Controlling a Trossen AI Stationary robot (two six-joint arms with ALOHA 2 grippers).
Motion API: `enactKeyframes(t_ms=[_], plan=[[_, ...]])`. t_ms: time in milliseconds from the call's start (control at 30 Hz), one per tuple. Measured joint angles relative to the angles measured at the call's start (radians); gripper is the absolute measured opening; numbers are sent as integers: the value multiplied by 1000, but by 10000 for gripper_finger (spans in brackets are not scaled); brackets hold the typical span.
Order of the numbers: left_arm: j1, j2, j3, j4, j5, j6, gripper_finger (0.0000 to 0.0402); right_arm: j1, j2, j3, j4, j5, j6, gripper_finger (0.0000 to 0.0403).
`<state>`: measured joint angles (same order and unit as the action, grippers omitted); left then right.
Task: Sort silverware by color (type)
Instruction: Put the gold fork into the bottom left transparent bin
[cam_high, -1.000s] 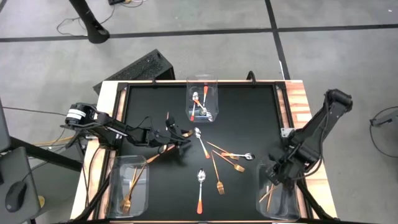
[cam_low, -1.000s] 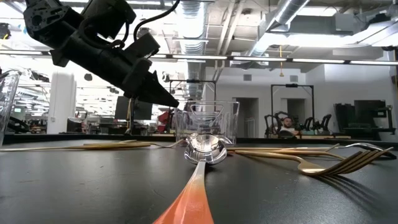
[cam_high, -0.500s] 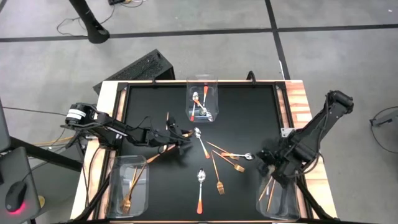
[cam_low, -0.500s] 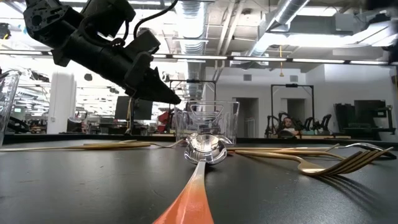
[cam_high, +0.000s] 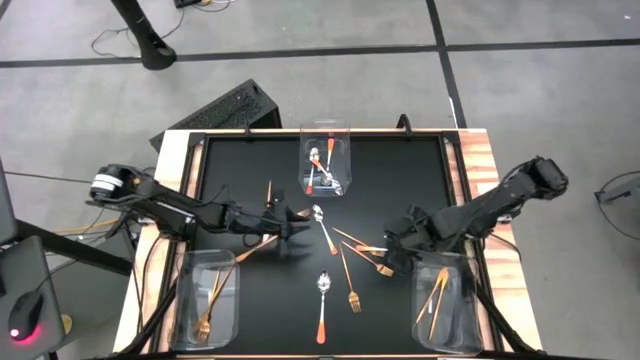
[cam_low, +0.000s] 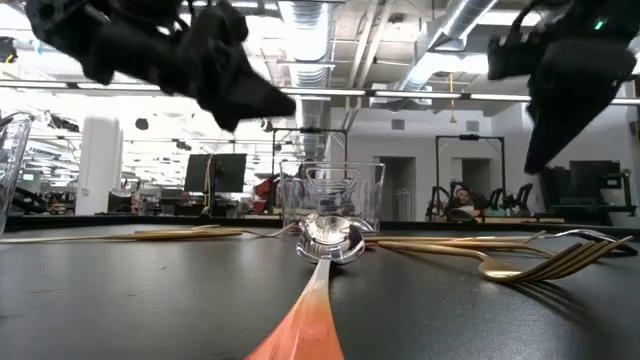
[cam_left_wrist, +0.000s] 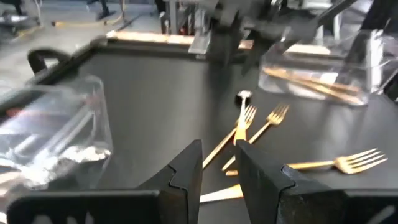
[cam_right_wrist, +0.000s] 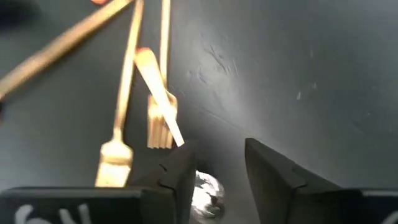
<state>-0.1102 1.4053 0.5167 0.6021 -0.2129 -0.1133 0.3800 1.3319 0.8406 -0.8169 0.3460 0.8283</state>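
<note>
My right hand (cam_high: 392, 246) hangs released over the spoon (cam_high: 388, 251) and forks (cam_high: 371, 266) mid-surface; my left hand (cam_high: 296, 228), fingers parted and grasping nothing, hovers beside a knife (cam_high: 256, 248)

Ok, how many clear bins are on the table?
3. The back bin sits at the middle of the far edge; the left bin at the front left corner; the right bin at the front right corner. None seems hidden.
</note>
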Motion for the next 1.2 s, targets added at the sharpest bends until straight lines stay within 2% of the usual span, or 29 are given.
enactKeyframes(t_ms=[200,433,533,667,867,1033,1200], plan=[[-21,-204,0,-203,-58,26,84,-83,84,0,104,-81,-142,172],[-69,-337,1,-473,-201,-43,84,-111,166,0,459,-91,-293,160],[-80,-338,0,-556,-252,-110,84,-131,209,1,645,-86,-346,157],[-80,-308,0,-635,-261,-191,84,-160,267,0,831,-80,-435,157],[-80,-243,0,-649,-270,-286,84,-208,330,0,1041,-47,-421,157],[-82,-195,0,-675,-189,-316,84,-200,343,0,1050,-53,-411,156],[-71,-109,0,-640,-280,-286,84,-182,339,0,1039,-54,-411,156]])
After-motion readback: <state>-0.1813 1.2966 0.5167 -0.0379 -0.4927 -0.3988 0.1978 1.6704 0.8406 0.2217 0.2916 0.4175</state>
